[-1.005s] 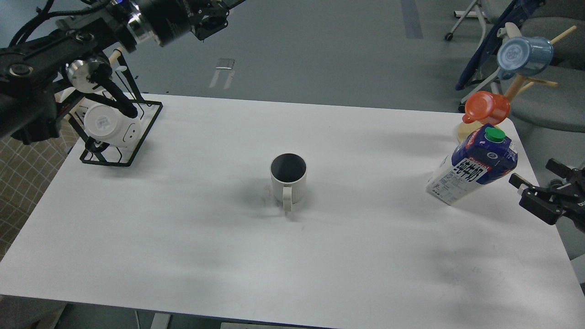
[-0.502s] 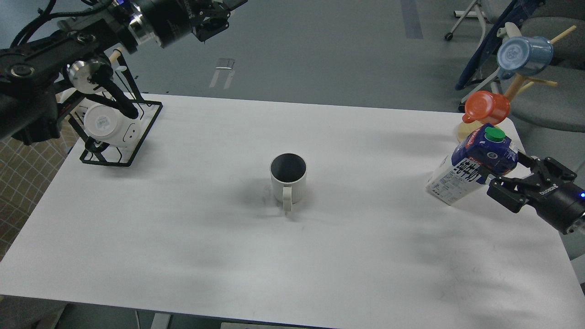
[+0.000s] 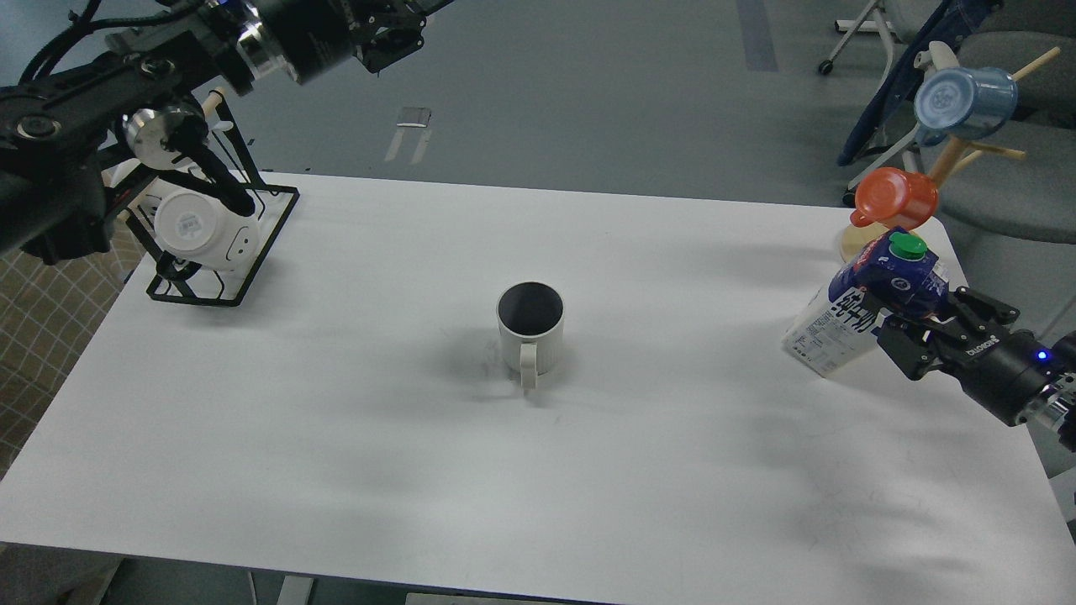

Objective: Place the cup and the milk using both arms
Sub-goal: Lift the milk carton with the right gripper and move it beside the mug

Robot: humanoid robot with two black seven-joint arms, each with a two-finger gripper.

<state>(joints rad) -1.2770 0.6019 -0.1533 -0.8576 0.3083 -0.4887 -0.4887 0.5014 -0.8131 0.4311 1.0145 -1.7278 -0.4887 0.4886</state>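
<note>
The off-white ribbed cup (image 3: 531, 334) stands upright at the middle of the white table (image 3: 336, 420), its handle towards me. The milk (image 3: 841, 329), a carton with a blue top and green cap, stands at the right edge of the table. My right gripper (image 3: 922, 315) comes in from the right, with one finger on each side of the carton's upper part. I cannot tell whether they press on it. My left gripper (image 3: 388, 38) is held high over the far left, well away from the cup, dark and seen from the side.
A black wire rack (image 3: 220, 286) at the far left holds a smooth white cup (image 3: 202, 228) on its side. A wooden mug tree behind the milk carries an orange mug (image 3: 896, 197) and a blue mug (image 3: 965, 101). Chairs stand beyond the table's right end.
My right gripper has moved in from the right edge and now straddles the milk's upper part. The carton has shifted slightly left. My left arm has barely moved.
</note>
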